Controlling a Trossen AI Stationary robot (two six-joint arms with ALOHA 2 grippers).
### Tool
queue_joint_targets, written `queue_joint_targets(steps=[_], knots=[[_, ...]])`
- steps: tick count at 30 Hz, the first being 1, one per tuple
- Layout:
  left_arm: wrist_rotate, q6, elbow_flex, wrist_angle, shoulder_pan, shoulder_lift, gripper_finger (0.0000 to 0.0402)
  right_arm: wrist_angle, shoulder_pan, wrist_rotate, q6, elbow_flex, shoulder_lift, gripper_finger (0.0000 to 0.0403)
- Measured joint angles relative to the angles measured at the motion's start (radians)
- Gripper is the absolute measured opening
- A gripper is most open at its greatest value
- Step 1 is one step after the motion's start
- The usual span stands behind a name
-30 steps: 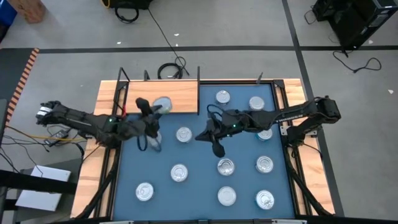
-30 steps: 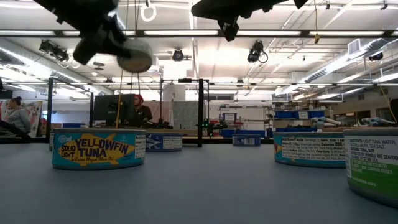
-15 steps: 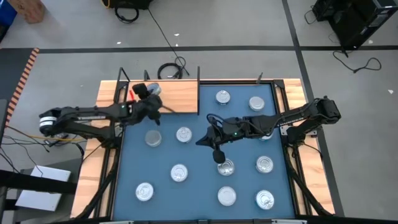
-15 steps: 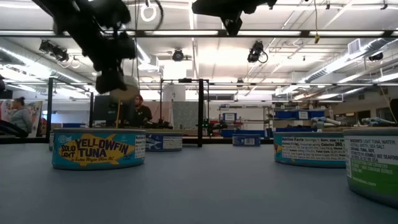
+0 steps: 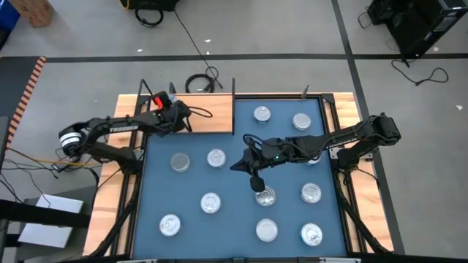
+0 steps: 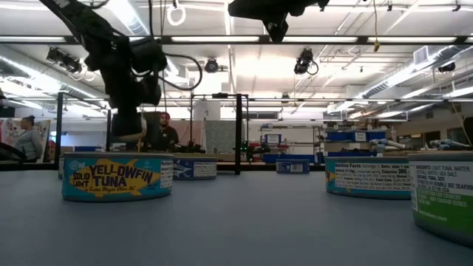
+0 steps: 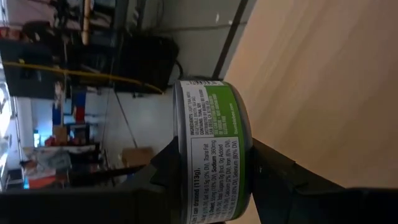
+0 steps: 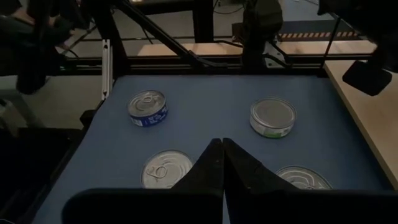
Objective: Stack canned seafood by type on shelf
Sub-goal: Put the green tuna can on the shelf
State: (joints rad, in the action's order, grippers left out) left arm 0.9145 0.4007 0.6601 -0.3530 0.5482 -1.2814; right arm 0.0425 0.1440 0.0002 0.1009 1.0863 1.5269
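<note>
Desk: blue mat (image 5: pixel 234 212) carries scattered tins (image 5: pixel 210 203).
Shelf (image 5: pixel 208 113): wooden board at mat's far-left corner.
My left jaws (image 7: pixel 211 186): pinching green-label tin (image 7: pixel 214 155) over shelf.
My right jaws (image 8: pixel 222 155): pressed together above mid-mat.
Room: two people beyond desk.

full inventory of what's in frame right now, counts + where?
tins on mat: ten in plain sight, silver lids, spread over the blue mat; possibly one more under the right arm
green-label tin: one, held above the shelf
shelf: one, light-brown wood with black posts, far-left corner of the table
blue mat: one, covers most of the table
cable: one coil, black, floor behind the shelf
people: two, in the room behind
left gripper: shut on the green-label tin, over the shelf
right gripper: shut, empty, over mid-mat
</note>
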Motion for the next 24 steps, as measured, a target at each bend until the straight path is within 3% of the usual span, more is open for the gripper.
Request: queue_joint_targets(steps=[19,24], knots=[[-0.118,-0.017,0.003,-0.008,0.079,-0.084,0.0143,-0.002,0.017,0.0,0.0,0.0,0.0,0.0005],[-0.176,-0.028,-0.002,-0.031,0.078,-0.089,0.0207,-0.002,0.018,0.0,0.0,0.0,0.0,0.0005]])
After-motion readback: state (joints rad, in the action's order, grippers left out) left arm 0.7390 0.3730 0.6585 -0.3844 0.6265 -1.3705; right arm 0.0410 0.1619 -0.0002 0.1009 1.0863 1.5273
